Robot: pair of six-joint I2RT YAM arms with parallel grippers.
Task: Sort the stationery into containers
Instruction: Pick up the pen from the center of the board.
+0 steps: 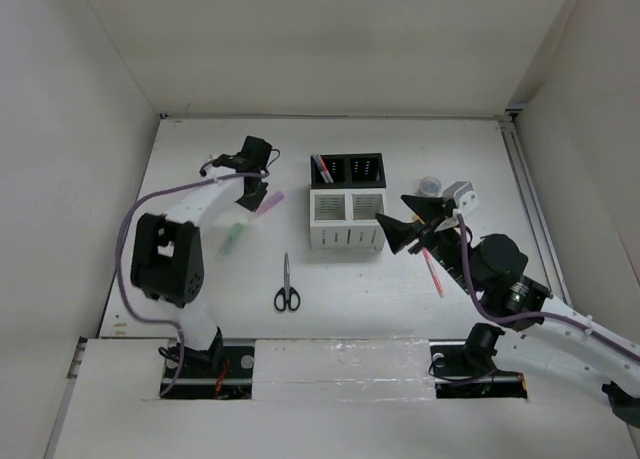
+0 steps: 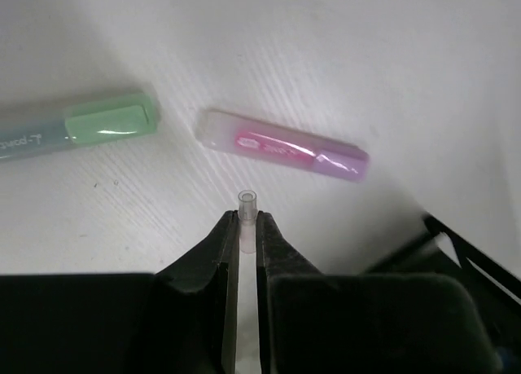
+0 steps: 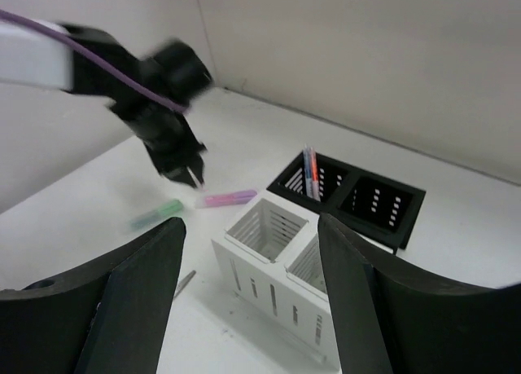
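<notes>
Looking at the top view first: the left gripper (image 1: 250,194) hangs over the far-left part of the table (image 1: 200,309), just beside the pink highlighter (image 1: 270,201). The green highlighter (image 1: 232,239) is a bit nearer and blurry. Scissors (image 1: 286,284) lie in front of the white boxes (image 1: 347,222), which are joined to the black boxes (image 1: 348,169). The right gripper (image 1: 405,219) sits just right of the white pair, with a pink pen (image 1: 433,272) lying on the table near it.

Left wrist cam: the fingers are pinched tight on a thin pale pen (image 2: 247,201), a see-through tube with a pinkish tint. Its end pokes out past the tips, and both highlighters lie flat beyond it.

Right wrist cam: the fingers (image 3: 122,309) are spread wide with nothing between them, facing the boxes. 1 black slot already holds a few pens (image 3: 309,166).

My read: this is the carry step for that thin pen. Next it needs a swing right over that pen slot, upright, then let go. It's skinny and smooth, so it could tilt in the grip.
</notes>
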